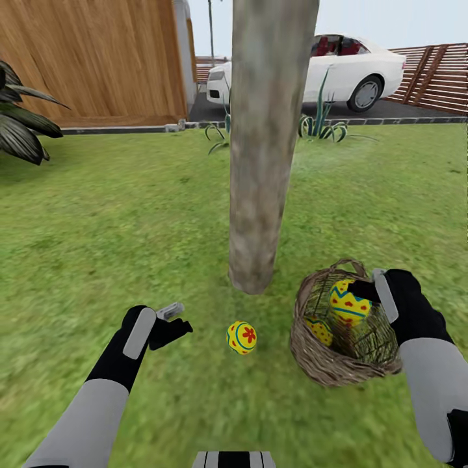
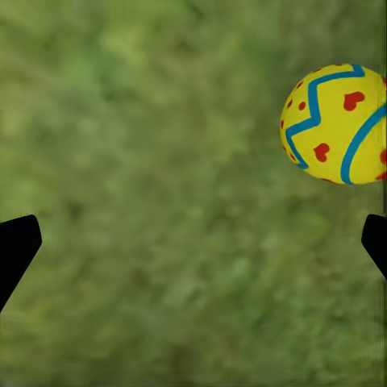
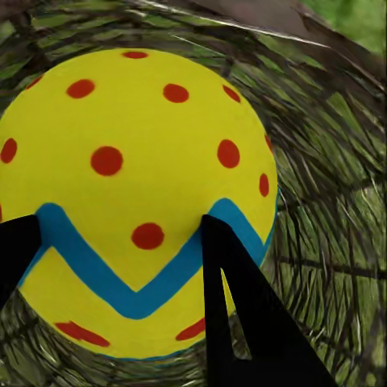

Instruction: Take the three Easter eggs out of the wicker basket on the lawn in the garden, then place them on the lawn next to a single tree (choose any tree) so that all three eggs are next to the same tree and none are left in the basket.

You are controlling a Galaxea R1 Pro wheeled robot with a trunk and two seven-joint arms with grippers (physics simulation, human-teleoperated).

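Centre of the head frame: thick, straight, mottled grey-brown tree trunk (image 1: 263, 149) rising from short mottled green lawn (image 1: 117, 221). Lower centre, just below the trunk's base: one small yellow egg with blue bands and a red flower (image 1: 241, 337) (image 2: 336, 123), lying on the grass, outside the basket. Lower right: round brown woven wicker basket with open-weave sides and thin arched handle (image 1: 318, 361) (image 3: 330, 185), close beside the trunk, holding two more yellow eggs. Right gripper (image 1: 372, 294) (image 3: 121, 250) inside the basket, black fingers closed against the upper yellow egg with blue zigzag and red spots (image 1: 349, 302) (image 3: 137, 193); lower patterned egg (image 1: 319, 329) partly hidden beneath. Lower left: left gripper (image 1: 174, 322) over bare grass, fingers spread wide, holding nothing, near the loose egg but apart from it. Background, top of frame: brown wooden fence (image 1: 97, 58), white car (image 1: 351, 68), spiky plants (image 1: 320, 123).
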